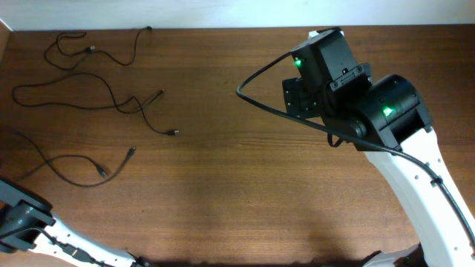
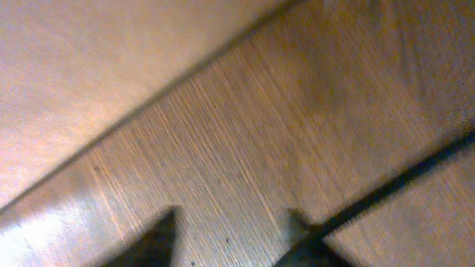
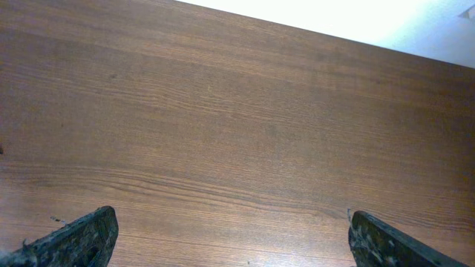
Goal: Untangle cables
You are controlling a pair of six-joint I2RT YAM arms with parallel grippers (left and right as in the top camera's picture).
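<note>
Three thin black cables lie as separate strands at the table's left in the overhead view: one at the far edge (image 1: 89, 49), one in the middle (image 1: 111, 96), one nearer (image 1: 67, 167). My left arm (image 1: 22, 221) is at the front left corner, apart from them. In the blurred left wrist view my left gripper (image 2: 234, 239) is open over bare wood, and a thin black line (image 2: 401, 182) runs from beside its right fingertip to the right edge. My right gripper (image 3: 234, 237) is wide open and empty over bare wood. Its wrist (image 1: 326, 70) is at the far right, well away from the cables.
The right arm's thick black cable (image 1: 260, 100) loops out to the left of its wrist. The wooden table (image 1: 223, 170) meets a white wall along the far edge. A seam or table edge (image 2: 148, 104) crosses the left wrist view.
</note>
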